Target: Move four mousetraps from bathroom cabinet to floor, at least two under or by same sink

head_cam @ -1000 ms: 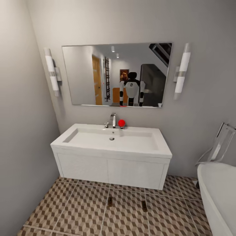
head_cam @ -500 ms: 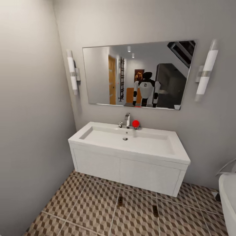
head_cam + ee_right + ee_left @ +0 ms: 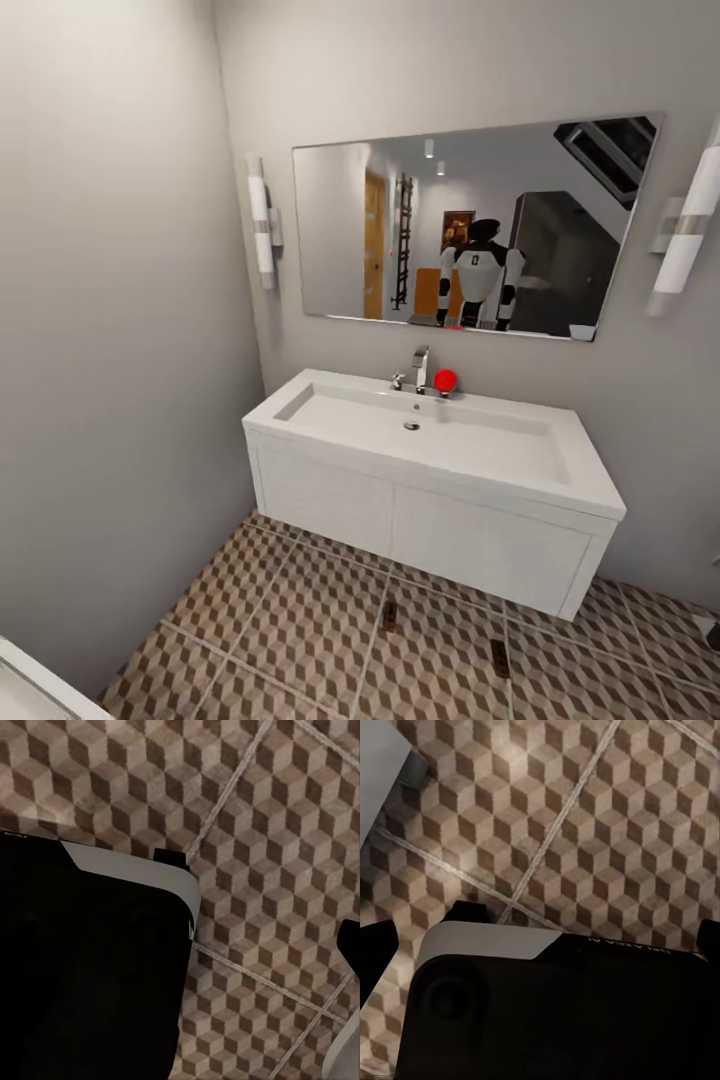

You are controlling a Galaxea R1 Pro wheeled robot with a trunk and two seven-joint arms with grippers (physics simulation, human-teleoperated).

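The sink (image 3: pixel 440 440) sits against the back wall, a wide white basin on a plain-fronted white unit, with a chrome tap (image 3: pixel 421 368) and a red round thing (image 3: pixel 445 380) at its rear edge. Above it hangs a mirror (image 3: pixel 470 225), flanked by two tube lamps (image 3: pixel 262 222), and in the glass there's the robot's reflection (image 3: pixel 480 272), white and black, standing in front of an orange-brown shape that I can't make out well enough to name.

Down on the bathroom floor (image 3: pixel 300 630), that cube-patterned tile, two mousetraps are lying just in front of the sink unit's lower edge: one mousetrap (image 3: pixel 388 617) roughly under the unit's middle, the second mousetrap (image 3: pixel 498 658) further toward its right end. They're small dark slivers from here, well apart from each other, both flat on the tiles.

From the left wrist view, there's dark housing over the tiles and grout lines. From the right wrist view, much the same. Both grippers: I can't tell how wide the fingers stand, and nothing shows between them.

A white edge (image 3: pixel 40 685) pokes in at the bottom left corner of the head view.
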